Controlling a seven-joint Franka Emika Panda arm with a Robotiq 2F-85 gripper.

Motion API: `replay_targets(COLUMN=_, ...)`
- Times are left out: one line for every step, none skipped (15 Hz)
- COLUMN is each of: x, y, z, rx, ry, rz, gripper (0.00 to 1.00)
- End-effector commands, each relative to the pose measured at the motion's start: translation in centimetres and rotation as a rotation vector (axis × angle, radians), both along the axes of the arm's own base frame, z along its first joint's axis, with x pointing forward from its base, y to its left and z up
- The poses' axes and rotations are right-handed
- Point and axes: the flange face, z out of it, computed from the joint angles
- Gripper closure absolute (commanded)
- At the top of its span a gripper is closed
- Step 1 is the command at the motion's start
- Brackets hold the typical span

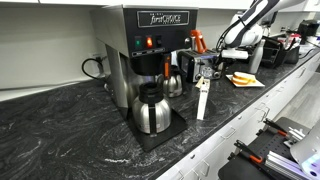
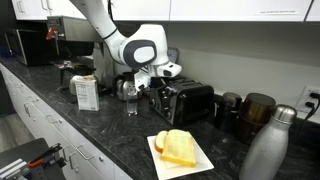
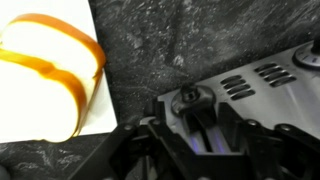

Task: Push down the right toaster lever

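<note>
Toaster sits on the dark surface behind the plate. My tool hovers at its end, about half open. I judge the lever already down; next needs a move away from the toaster.

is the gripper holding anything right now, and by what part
Nothing seems held. The gripper sits over the end of the toaster, by its lever; whether it touches the lever cannot be told.
</note>
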Motion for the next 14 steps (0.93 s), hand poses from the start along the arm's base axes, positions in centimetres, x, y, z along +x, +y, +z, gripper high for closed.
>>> replay_targets(x=0.7, y=4.7, z=-3.6, rx=0.032, ry=0.036, rz=0.052, gripper=0.11)
replay_targets(x=0.8, y=6.1, z=-4.4, rx=0.036, ry=0.047, rz=0.067, gripper=0.01)
replay_targets(x=0.8, y=7.2, z=-4.9, rx=0.038, ry=0.054, rz=0.077, gripper=0.0)
replay_targets(x=0.9, y=7.9, z=-5.3, rx=0.038, ry=0.059, rz=0.084, gripper=0.0)
replay_targets(x=0.8, y=8.1, z=-5.4, rx=0.035, ry=0.06, rz=0.087, gripper=0.0)
replay_targets(x=0.8, y=8.2, z=-5.3, rx=0.032, ry=0.059, rz=0.089, gripper=0.0)
replay_targets(x=0.8, y=8.0, z=-5.1, rx=0.024, ry=0.059, rz=0.087, gripper=0.0)
replay_targets(x=0.8, y=7.7, z=-5.0, rx=0.019, ry=0.059, rz=0.084, gripper=0.0)
replay_targets(x=0.7, y=7.4, z=-4.7, rx=0.014, ry=0.062, rz=0.082, gripper=0.0)
replay_targets(x=0.6, y=7.2, z=-4.5, rx=0.017, ry=0.068, rz=0.078, gripper=0.0)
replay_targets(x=0.8, y=7.3, z=-5.3, rx=0.025, ry=0.069, rz=0.082, gripper=0.0)
replay_targets(x=0.8, y=7.2, z=-5.1, rx=0.024, ry=0.067, rz=0.079, gripper=0.0)
replay_targets(x=0.8, y=7.1, z=-5.0, rx=0.024, ry=0.065, rz=0.079, gripper=0.0)
replay_targets(x=0.8, y=7.2, z=-5.0, rx=0.024, ry=0.064, rz=0.079, gripper=0.0)
